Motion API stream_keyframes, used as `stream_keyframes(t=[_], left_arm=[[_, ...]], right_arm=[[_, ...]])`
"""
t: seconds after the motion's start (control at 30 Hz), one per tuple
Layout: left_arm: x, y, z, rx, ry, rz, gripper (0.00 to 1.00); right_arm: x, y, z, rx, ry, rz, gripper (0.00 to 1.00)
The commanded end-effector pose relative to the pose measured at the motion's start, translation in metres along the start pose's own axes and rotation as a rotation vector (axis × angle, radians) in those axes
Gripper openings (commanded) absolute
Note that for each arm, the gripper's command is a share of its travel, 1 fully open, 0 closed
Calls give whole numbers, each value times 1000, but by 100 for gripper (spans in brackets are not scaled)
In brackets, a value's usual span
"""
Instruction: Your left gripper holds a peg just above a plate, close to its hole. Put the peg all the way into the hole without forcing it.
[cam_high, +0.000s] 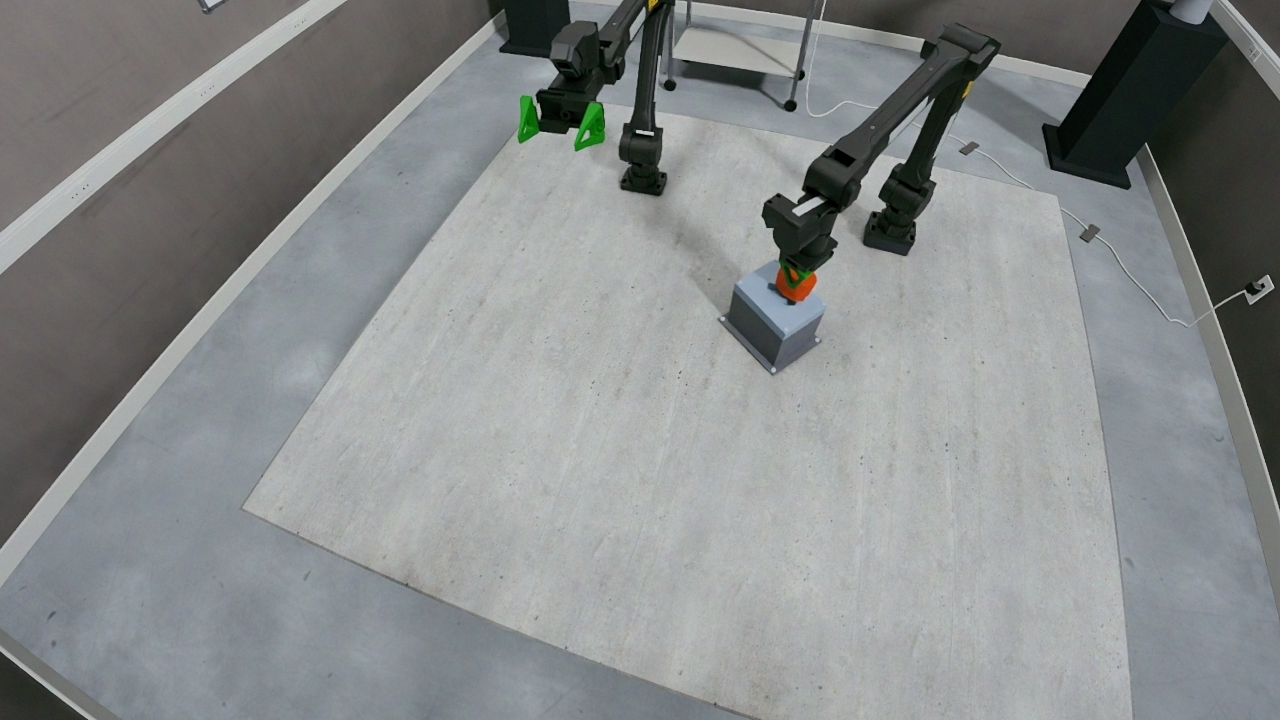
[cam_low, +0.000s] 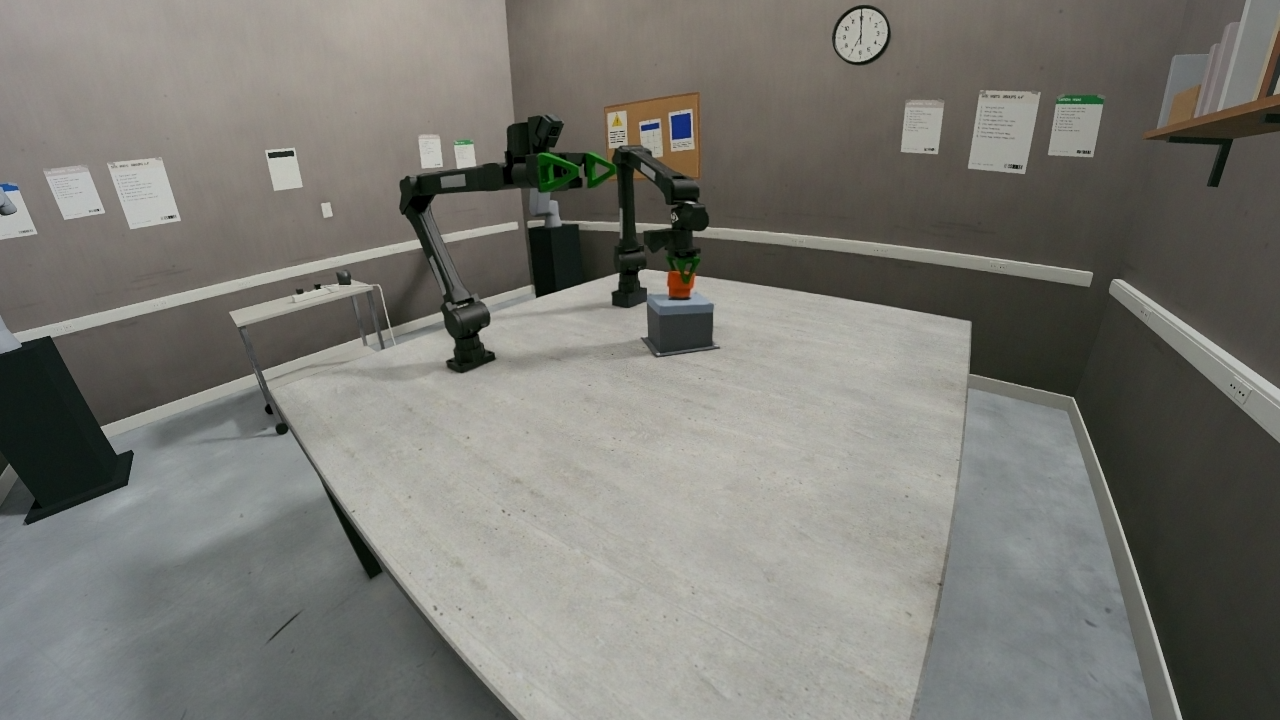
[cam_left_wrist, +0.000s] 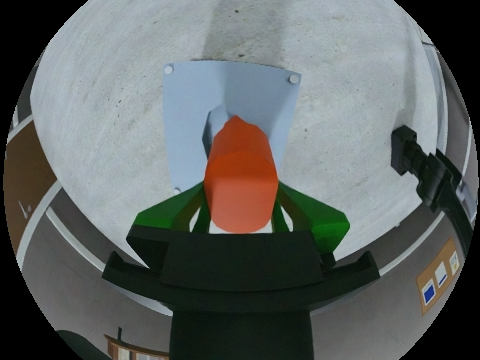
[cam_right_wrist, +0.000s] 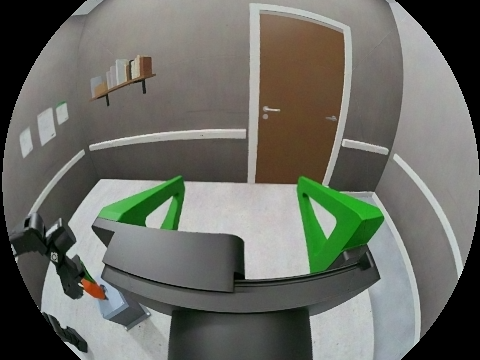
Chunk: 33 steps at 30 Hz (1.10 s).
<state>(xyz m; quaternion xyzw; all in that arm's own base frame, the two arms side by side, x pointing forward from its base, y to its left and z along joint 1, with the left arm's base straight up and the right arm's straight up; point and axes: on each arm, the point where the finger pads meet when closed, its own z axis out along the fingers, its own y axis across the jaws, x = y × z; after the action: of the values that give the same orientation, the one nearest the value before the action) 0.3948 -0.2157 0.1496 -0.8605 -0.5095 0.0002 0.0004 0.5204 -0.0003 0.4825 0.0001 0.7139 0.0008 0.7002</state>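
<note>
Just above the plate (cam_high: 760, 291) (cam_low: 664, 306) (cam_left_wrist: 192, 95) (cam_right_wrist: 114, 300), the left gripper (cam_high: 795, 268) (cam_low: 682, 265) (cam_left_wrist: 240, 183) (cam_right_wrist: 91, 285) pinches the orange peg (cam_high: 793, 280) (cam_low: 680, 284) (cam_left_wrist: 241, 175) (cam_right_wrist: 93, 289) between its green fingertips. Seating it well probably calls for squaring the peg with the hole (cam_left_wrist: 206, 135), then lowering slowly with a light touch; if it catches on the rim, easing up and shifting slightly beats pressing. Relative to the plate, the peg hangs over the top, below the gripper's body; its tip is hard to judge. Away from the plate, the right gripper (cam_high: 560, 123) (cam_low: 587, 170) (cam_right_wrist: 240, 182) is spread wide, holding nothing.
</note>
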Motion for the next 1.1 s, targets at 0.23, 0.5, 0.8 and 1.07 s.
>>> stream_keyframes(t=[0.23, 0.5, 0.8, 1.07], left_arm=[[0, 4, -6, -17, -2, 0, 0], [0, 4, -6, -17, -2, 0, 0], [0, 5, -7, -20, -2, 0, 46], [0, 6, -8, -23, -2, 0, 46]], right_arm=[[-10, 0, -1, 1, -19, -1, 100], [-10, 0, -1, 1, -19, -1, 100], [23, 65, -32, -131, 32, -6, 100], [79, 192, -128, -453, 94, -31, 100]])
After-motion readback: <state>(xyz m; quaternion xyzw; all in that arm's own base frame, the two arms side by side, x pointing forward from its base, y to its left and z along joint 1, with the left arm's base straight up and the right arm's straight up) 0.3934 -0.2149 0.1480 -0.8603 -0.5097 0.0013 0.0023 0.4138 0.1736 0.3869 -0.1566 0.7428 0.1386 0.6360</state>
